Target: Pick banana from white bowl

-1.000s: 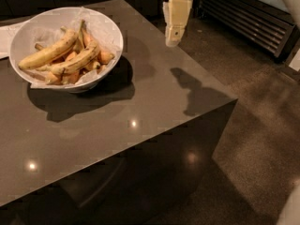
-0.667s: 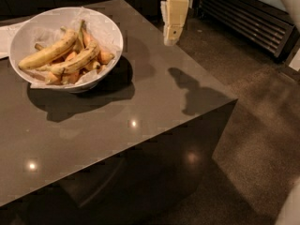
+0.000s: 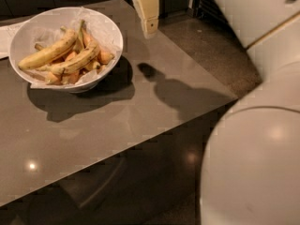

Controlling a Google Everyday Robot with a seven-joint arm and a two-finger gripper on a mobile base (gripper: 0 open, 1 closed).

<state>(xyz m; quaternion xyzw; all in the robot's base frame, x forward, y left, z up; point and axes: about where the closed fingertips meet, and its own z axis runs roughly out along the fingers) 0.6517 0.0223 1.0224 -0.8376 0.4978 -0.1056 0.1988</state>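
The white bowl (image 3: 29, 37) stands on the dark table (image 3: 117, 125) at the back left, lined with crinkled white paper. In it lies the speckled banana (image 3: 77, 60), curved, across the middle. A longer, cleaner banana (image 3: 44, 56) lies just behind it, and short orange fruits (image 3: 105, 56) sit around them. My gripper (image 3: 148, 18) hangs above the table's far edge, to the right of the bowl and apart from it. It holds nothing that I can see.
The table's right edge (image 3: 206, 74) drops to a dark speckled floor (image 3: 211, 46). A white rounded part of the robot (image 3: 253, 168) fills the lower right. More of the robot's white arm shows at the upper right. A white sheet (image 3: 4, 39) lies left of the bowl.
My gripper has moved left, closer to the bowl. The white robot body now takes up much more of the lower right. The bowl and fruit have not moved.
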